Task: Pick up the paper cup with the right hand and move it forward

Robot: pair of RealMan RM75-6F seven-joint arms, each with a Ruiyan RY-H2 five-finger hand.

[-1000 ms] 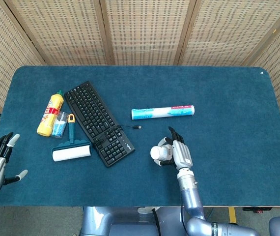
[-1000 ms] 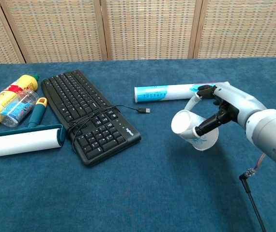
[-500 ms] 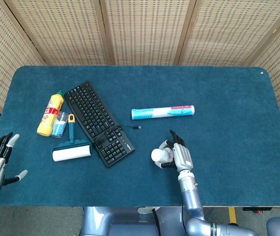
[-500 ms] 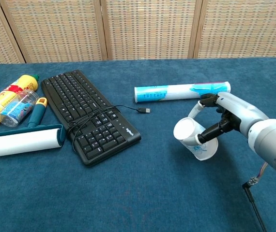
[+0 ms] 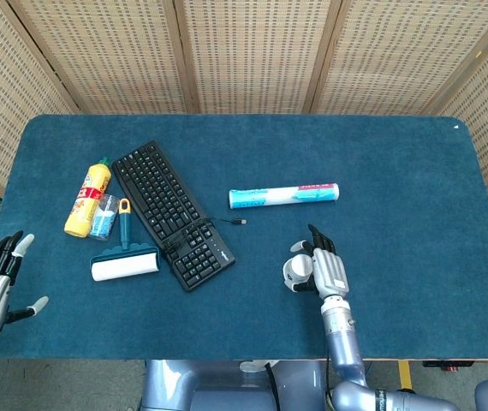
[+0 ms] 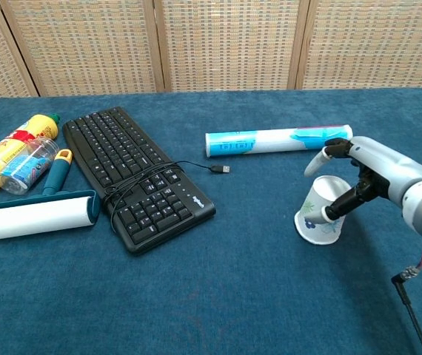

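We see bare table cloth (image 5: 398, 154) ahead and to the right. One obstacle lies forward-left — the rolled tube (image 5: 283, 196); the keyboard (image 5: 172, 212) sits well left.

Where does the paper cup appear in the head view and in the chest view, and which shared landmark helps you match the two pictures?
Head view: the paper cup is low, right of centre, between the right hand's open fingers.
Chest view: the paper cup is at the right, standing on the table between the right hand's open fingers.
Shared landmark: the white and blue roll lies just beyond it.
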